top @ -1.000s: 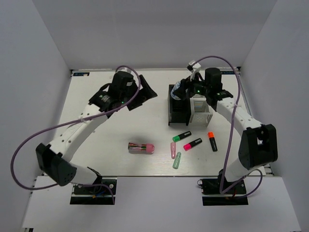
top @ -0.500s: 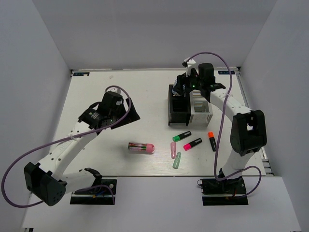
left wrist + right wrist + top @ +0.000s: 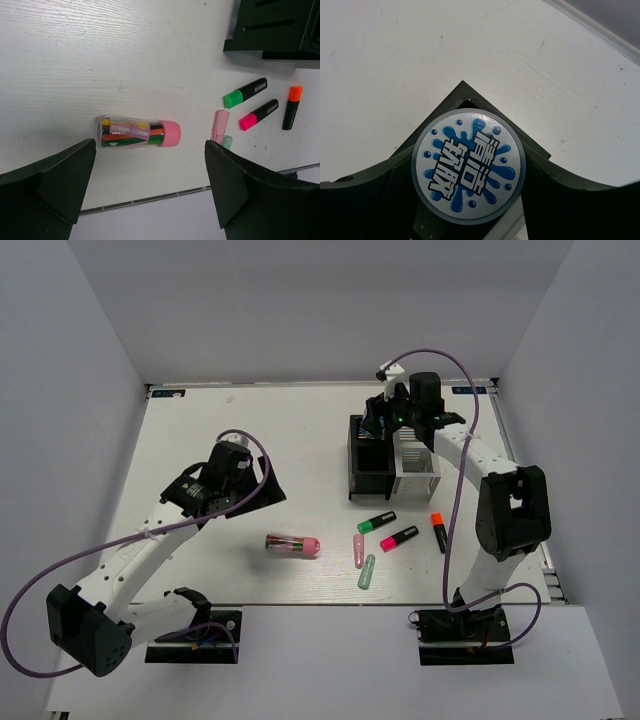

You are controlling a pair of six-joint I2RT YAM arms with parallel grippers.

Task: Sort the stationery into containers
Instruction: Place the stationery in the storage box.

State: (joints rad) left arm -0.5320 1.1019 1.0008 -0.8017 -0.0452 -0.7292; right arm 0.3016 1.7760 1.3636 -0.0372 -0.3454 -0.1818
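Upper right, the right gripper [image 3: 385, 422] clamps the blue-white tub of cleaning gel over the black box [image 3: 368, 472] — left gripper [image 3: 147, 175] gapes, empty, facing the pink cylinder [image 3: 138, 133].

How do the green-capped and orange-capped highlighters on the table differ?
The green-capped highlighter lies slanted, cap to the left; the orange-capped highlighter runs nearly front to back, cap at the far end. The green-capped one lies nearer the black box; the orange-capped one farthest right. Both have black bodies and lie flat on the table.
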